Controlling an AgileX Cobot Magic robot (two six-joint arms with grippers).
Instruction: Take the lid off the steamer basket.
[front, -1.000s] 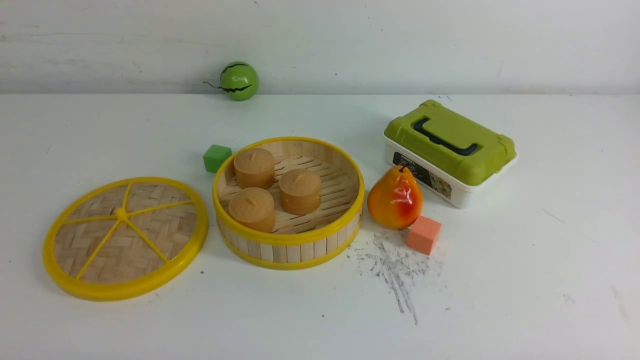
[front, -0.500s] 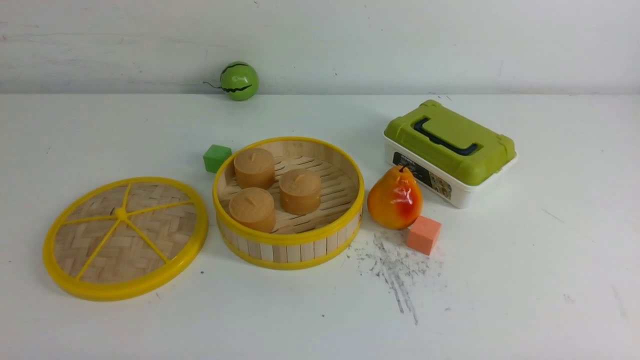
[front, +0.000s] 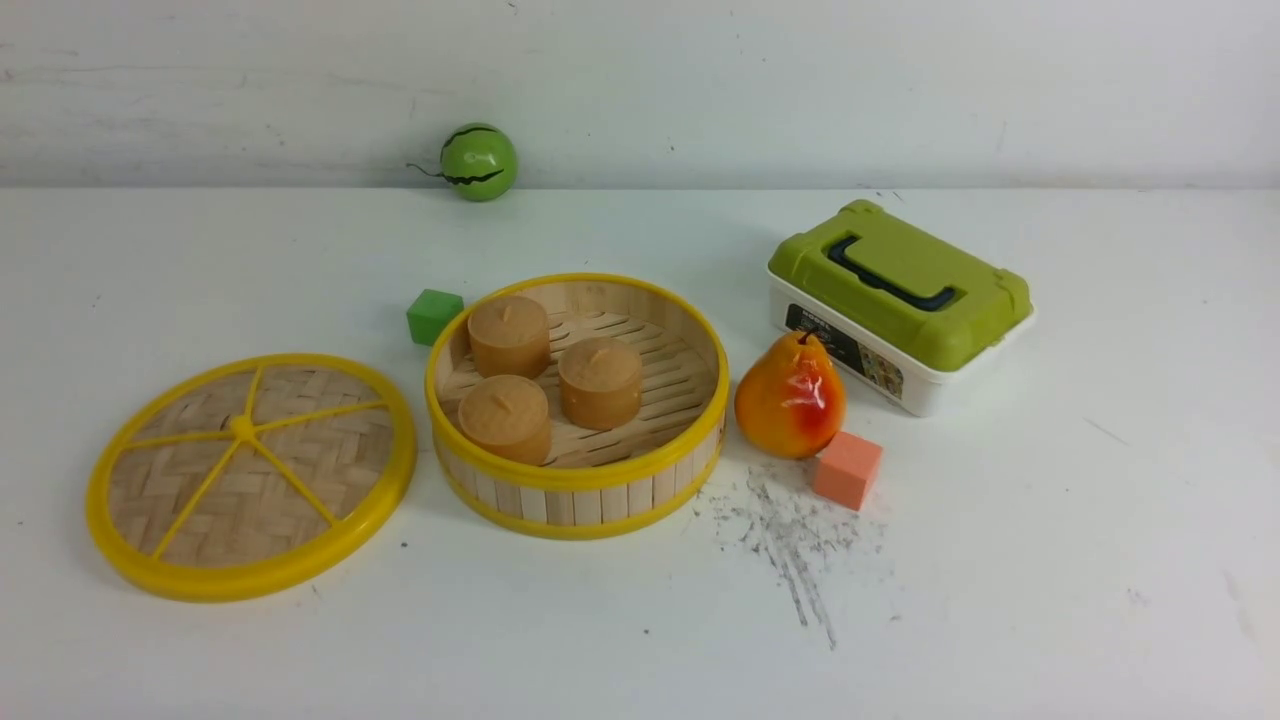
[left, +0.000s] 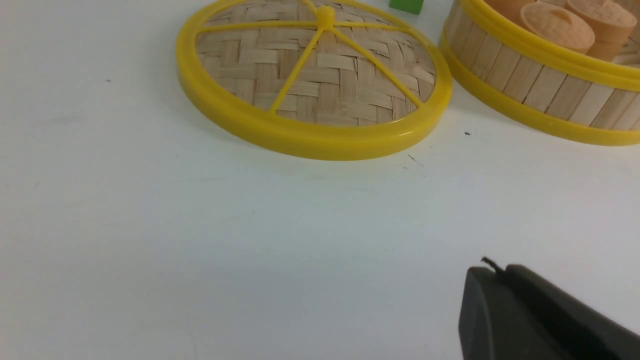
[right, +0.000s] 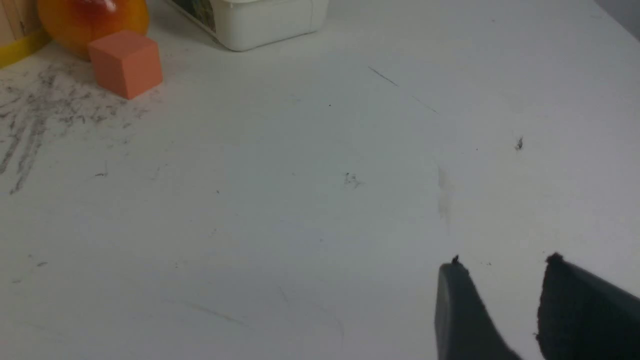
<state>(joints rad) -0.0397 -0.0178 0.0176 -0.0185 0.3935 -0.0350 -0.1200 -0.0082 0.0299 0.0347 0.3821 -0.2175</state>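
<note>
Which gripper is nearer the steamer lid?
Left. The left gripper hangs on the robot's side of the lid; the right gripper is off beyond the basket, on the pink cube's side.

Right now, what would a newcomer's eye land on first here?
The yellow-rimmed steamer basket, open near the middle of the table with three small tan pots inside. Next, its big round lid lying flat to the left, yellow spokes up. Then the glossy orange-red pear just right of the basket.
</note>
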